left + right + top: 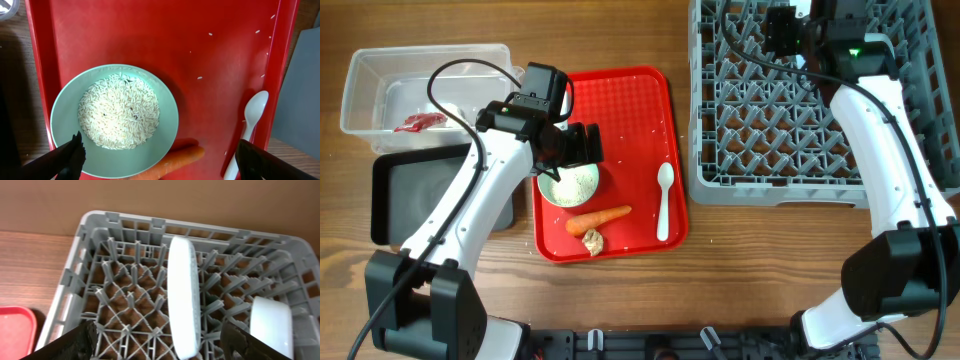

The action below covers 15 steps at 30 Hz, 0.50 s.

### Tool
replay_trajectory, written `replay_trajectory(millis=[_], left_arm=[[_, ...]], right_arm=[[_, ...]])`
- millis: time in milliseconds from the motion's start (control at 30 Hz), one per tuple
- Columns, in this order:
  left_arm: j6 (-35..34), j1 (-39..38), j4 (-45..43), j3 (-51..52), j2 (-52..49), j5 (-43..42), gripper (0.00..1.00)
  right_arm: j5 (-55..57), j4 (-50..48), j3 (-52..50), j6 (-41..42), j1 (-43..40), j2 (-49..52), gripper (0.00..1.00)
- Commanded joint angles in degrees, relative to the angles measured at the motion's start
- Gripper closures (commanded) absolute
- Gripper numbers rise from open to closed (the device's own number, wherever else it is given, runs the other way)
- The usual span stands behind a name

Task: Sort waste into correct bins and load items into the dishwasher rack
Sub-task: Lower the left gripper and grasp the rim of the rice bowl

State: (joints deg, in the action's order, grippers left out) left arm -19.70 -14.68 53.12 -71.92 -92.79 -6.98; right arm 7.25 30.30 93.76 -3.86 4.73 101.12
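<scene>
A pale green bowl (570,186) full of white rice (119,112) sits on the red serving tray (620,100). An orange carrot (598,217), a brown lump (592,242) and a white spoon (664,200) lie beside it. My left gripper (575,148) hovers open over the bowl (165,120), with its fingers (160,167) on either side of it. A red-and-white wrapper (420,122) lies in the clear tub (365,75). My right gripper (160,347) is open above the grey rack (800,150). A pale plate (184,300) stands on edge there, beside a pale bowl (270,325). The yellow cup is out of view.
The black tray (400,200) lies in front of the clear tub, partly under my left arm. A few loose rice grains (199,78) are scattered on the red tray. The carrot (182,157) and spoon (252,115) lie close to the left fingers.
</scene>
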Motion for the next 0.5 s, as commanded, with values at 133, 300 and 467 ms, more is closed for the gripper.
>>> replay_trajectory(millis=[133, 300, 467], left_arm=[[-1.92, -0.22, -0.22, 0.09, -0.35, -0.48, 0.07], [-3.54, -0.28, -2.40, 0.85, -0.83, -0.70, 0.12], [-3.52, -1.49, -5.66, 2.71, -2.99, -0.72, 0.13]], right_arm=[[-3.30, 0.13, 0.31, 1.05, 0.07, -0.63, 0.18], [-3.30, 0.48, 0.31, 1.16, 0.07, -0.63, 0.18], [-3.32, 0.66, 0.31, 1.51, 0.07, -0.63, 0.18]])
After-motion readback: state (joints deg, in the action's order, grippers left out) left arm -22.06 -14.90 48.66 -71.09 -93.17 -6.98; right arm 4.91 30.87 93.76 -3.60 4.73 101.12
